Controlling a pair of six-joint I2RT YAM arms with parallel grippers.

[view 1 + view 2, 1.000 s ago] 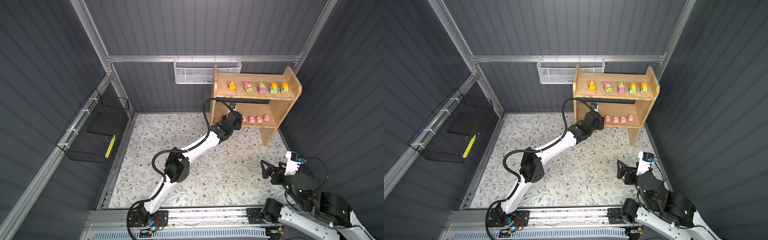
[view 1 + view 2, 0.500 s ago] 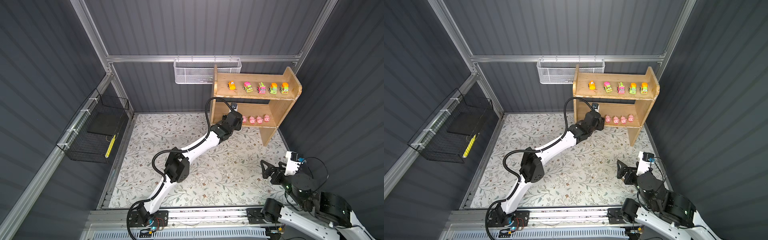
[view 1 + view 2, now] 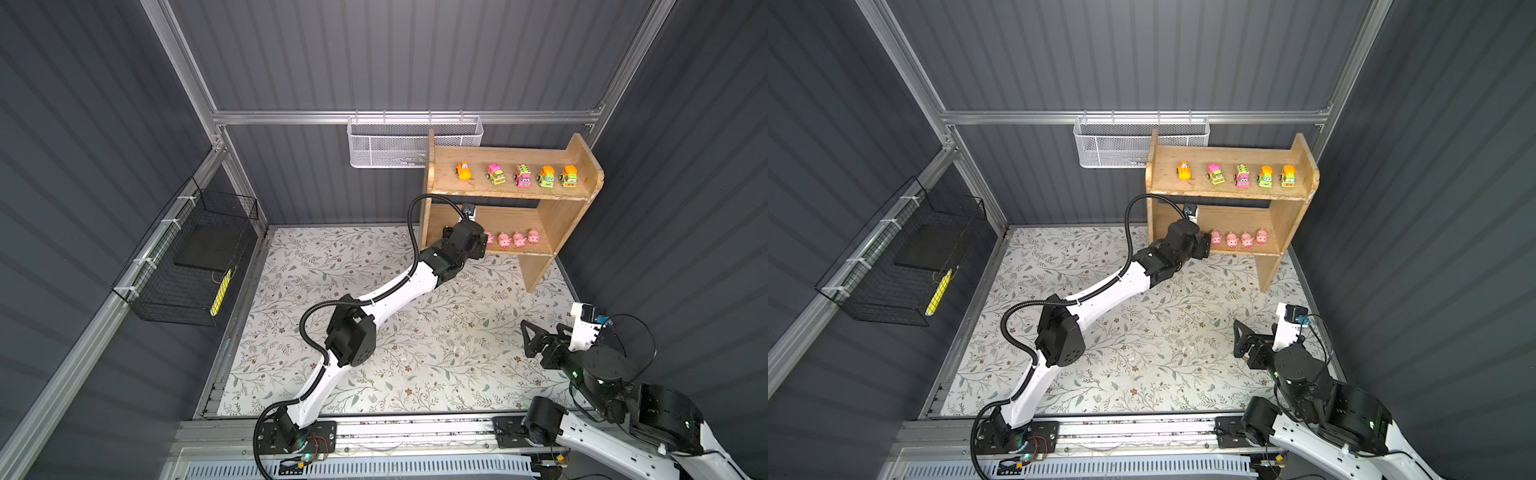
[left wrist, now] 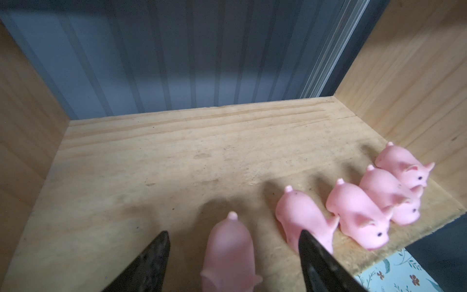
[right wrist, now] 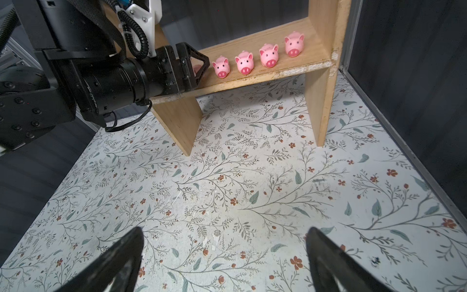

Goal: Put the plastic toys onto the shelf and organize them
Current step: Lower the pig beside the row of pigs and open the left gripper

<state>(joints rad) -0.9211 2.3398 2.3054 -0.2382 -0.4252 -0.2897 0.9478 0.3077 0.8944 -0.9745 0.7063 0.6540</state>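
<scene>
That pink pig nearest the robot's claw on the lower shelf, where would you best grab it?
By its rounded flanks at mid-body, coming straight in from the open front of the shelf. The pig stands snout outward, sides exposed; the neighbouring pig leaves only a narrow gap.

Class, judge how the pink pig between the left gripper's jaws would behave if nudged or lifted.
The pink pig looks smooth and rounded, so a narrow pinch may let it slip. It seems small and probably light: a brush from the left gripper could slide it along the shelf. Sitting low and upright, it likely won't roll.
</scene>
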